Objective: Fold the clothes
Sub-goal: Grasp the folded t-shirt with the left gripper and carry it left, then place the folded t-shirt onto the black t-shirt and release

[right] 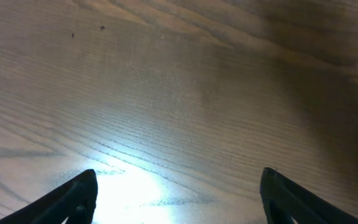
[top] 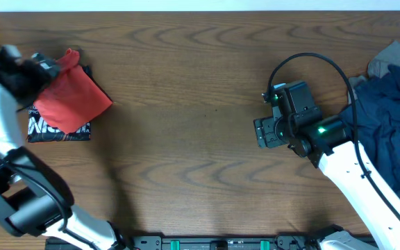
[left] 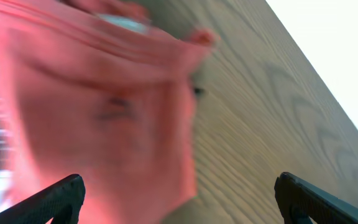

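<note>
A folded red garment (top: pixel 71 101) lies at the far left of the table on top of a folded black garment with white print (top: pixel 57 130). My left gripper (top: pixel 42 67) is at the red garment's far corner, open. In the left wrist view its fingers (left: pixel 179 186) are spread wide above the blurred red cloth (left: pixel 104 106) and hold nothing. My right gripper (top: pixel 262 132) is open and empty right of the table's middle. In the right wrist view its fingers (right: pixel 179 180) show only bare wood between them.
A heap of dark blue clothes (top: pixel 387 104) lies at the right edge, with a grey garment (top: pixel 394 54) showing behind it. The right arm's black cable (top: pixel 311 59) loops above the table beside the heap.
</note>
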`<action>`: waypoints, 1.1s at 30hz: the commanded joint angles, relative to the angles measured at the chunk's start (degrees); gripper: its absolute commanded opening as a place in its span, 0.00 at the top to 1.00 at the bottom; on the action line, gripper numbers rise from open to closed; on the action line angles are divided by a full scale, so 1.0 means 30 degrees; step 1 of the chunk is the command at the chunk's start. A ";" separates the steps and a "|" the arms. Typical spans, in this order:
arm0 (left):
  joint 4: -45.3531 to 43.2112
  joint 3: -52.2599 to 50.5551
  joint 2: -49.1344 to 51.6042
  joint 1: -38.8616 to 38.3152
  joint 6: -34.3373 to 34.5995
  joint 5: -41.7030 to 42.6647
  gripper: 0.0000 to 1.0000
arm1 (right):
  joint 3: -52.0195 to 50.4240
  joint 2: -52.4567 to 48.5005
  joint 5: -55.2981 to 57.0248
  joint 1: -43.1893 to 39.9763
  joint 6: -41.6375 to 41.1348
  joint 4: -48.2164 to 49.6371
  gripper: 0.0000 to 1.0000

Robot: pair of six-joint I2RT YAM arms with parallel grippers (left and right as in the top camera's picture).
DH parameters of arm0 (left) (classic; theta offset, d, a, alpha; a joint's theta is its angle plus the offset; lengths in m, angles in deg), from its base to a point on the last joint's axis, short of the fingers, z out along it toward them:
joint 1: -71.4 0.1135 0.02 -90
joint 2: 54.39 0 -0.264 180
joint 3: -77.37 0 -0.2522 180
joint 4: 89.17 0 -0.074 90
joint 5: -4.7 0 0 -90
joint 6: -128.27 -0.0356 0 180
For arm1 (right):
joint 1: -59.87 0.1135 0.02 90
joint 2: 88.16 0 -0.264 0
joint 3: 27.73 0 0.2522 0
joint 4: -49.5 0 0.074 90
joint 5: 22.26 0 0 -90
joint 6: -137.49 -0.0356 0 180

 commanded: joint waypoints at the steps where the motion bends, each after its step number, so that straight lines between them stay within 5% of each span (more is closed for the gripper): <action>1: 0.0430 -0.0029 0.0160 -0.2266 -0.0481 0.0612 0.02 | 0.0138 0.0226 0.0189 0.0066 -0.0933 0.0306 0.15; 5: 0.1297 -0.0444 0.0189 -0.5712 -0.0845 -0.0219 0.02 | 0.0138 0.0226 0.0182 -0.0328 -0.3810 0.1625 0.02; 11: 0.6521 -0.0583 0.0357 -1.0761 -0.0845 -0.3024 0.02 | 0.0138 0.0211 -0.1202 -0.1843 -0.3832 0.3781 0.01; 19: 1.4855 -0.0583 0.0262 -1.4127 -0.0838 -0.6951 0.02 | 0.0138 0.0233 -0.1246 -0.4845 -0.1683 -0.1617 0.01; 26: 1.5846 -0.0670 -0.2047 -1.4455 -0.0838 -0.6965 0.02 | 0.0131 0.1020 -0.1231 -0.5362 -0.1683 -0.5464 0.01; 33: 1.2531 -0.3147 -0.9369 -1.4455 -0.0823 -0.7599 0.02 | 0.0095 0.6156 -0.1253 -0.5333 -0.1763 -0.4860 0.01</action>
